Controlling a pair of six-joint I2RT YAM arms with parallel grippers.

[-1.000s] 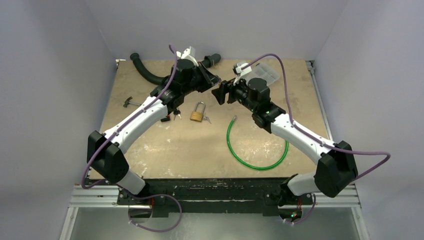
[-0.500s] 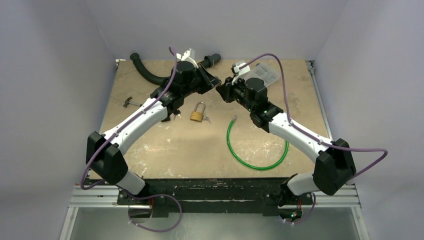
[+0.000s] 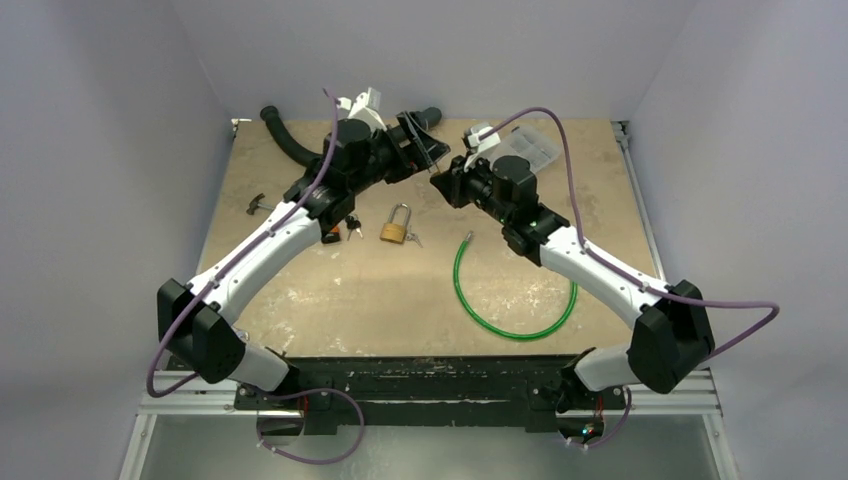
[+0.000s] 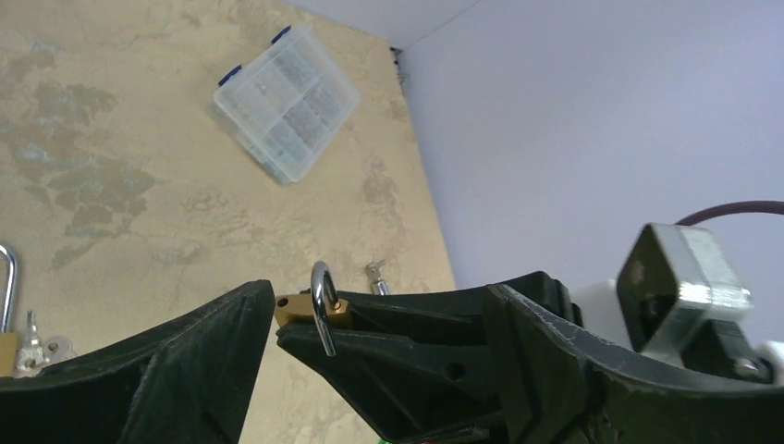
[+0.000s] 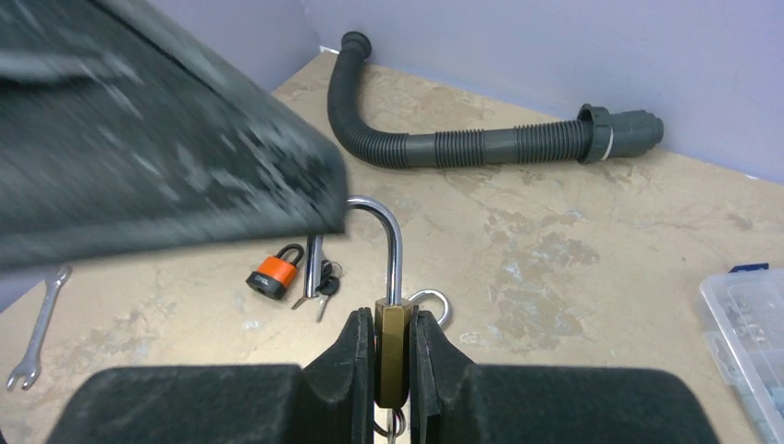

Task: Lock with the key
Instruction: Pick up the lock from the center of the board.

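Note:
A small brass padlock [image 5: 392, 351] stands upright between my right gripper's [image 5: 392, 324] pads, which are shut on its body. Its steel shackle [image 5: 393, 250] is swung open, one leg free. A key ring [image 5: 392, 427] shows just below the body; the key itself is mostly hidden. In the left wrist view the same padlock [image 4: 310, 310] sits at the tip of the right fingers. My left gripper [image 4: 379, 296] stands open around it, both fingers apart from the lock. From above, the left gripper [image 3: 425, 140] and the right gripper [image 3: 440, 185] meet over the far middle of the table.
A second brass padlock [image 3: 396, 230] with keys lies mid-table. An orange padlock [image 5: 274, 273] with keys [image 5: 324, 282] lies left of it. Also on the table: a grey corrugated hose [image 3: 290, 145] along the back, a clear compartment box [image 3: 528, 148], a wrench [image 3: 262, 205] and a green tube loop [image 3: 515, 295].
My right gripper closed on the brass padlock that the left one was holding. The left gripper then opened and drew back a little toward the far left.

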